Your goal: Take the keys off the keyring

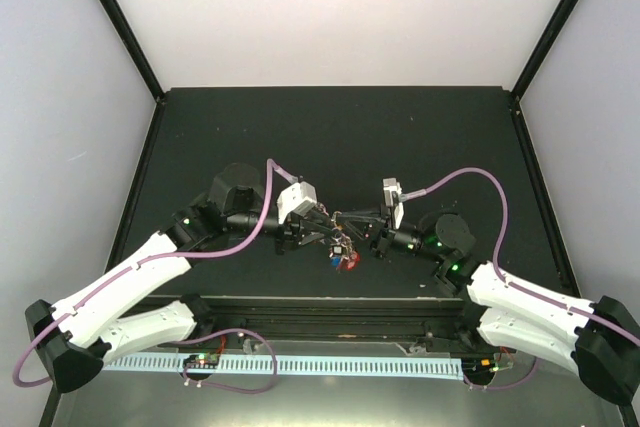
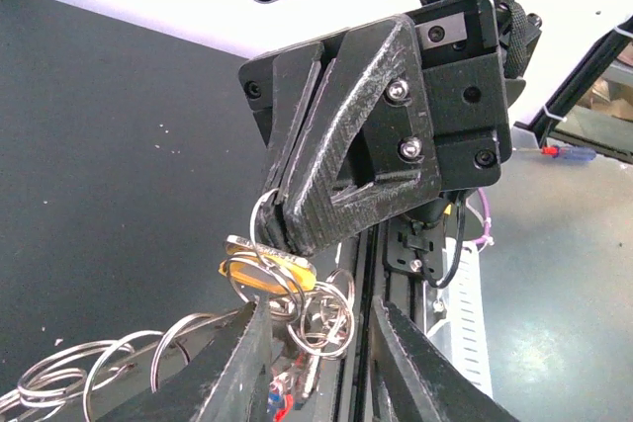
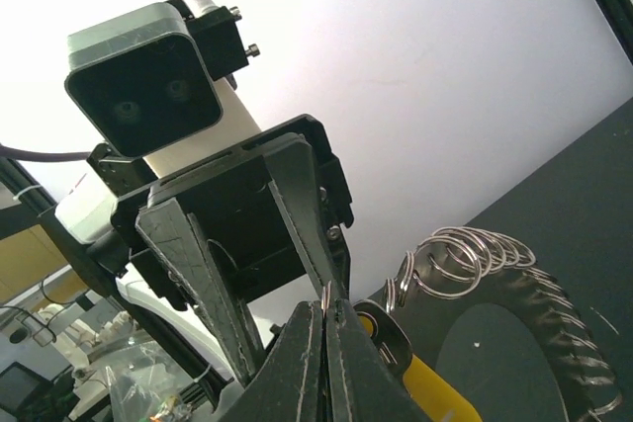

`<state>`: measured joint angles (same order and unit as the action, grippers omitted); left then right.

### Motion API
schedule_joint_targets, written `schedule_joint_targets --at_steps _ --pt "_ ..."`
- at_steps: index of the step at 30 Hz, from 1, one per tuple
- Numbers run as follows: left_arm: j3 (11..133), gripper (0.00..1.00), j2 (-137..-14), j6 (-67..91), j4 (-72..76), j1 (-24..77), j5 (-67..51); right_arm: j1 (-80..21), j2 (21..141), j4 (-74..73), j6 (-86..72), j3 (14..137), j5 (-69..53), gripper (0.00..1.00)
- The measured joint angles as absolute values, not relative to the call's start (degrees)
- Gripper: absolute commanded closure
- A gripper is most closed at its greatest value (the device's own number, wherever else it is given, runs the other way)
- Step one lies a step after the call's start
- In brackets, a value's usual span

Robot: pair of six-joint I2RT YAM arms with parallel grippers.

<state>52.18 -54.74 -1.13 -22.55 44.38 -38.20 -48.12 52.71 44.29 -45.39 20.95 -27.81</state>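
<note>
The keyring [image 2: 259, 222] is a thin silvery wire ring pinched in my right gripper [image 3: 324, 309], whose jaws are closed flat on it; the ring [image 3: 325, 293] pokes up between them. The keys [image 2: 265, 274] hang from it with smaller linked rings, one with a yellow-orange head [image 3: 427, 388]. Red and blue heads dangle below [image 1: 343, 256]. My left gripper [image 2: 318, 321] is open, its fingers [image 2: 242, 358] either side of the hanging rings, not closed on them. In the top view the left gripper [image 1: 321, 230] and right gripper [image 1: 352, 229] meet above the table's near middle.
A chain of loose silvery rings [image 2: 89, 368] trails from the bunch and also shows in the right wrist view [image 3: 465, 254]. The black table [image 1: 330, 137] stretches behind. A rail with a white cable tray [image 1: 300, 365] runs along the near edge.
</note>
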Motion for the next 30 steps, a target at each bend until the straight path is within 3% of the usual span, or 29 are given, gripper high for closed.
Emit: schedule_joint_targets --at_steps 13,30 --pt "52.1 0.76 -55.2 -1.3 -22.6 44.4 -35.8 -48.1 53.3 45.0 -45.6 21.0 -29.4 0.99" --pt "52.1 0.98 -55.6 -1.3 -22.5 44.4 -38.3 -48.0 53.8 45.5 -46.1 21.0 -30.3 0.99"
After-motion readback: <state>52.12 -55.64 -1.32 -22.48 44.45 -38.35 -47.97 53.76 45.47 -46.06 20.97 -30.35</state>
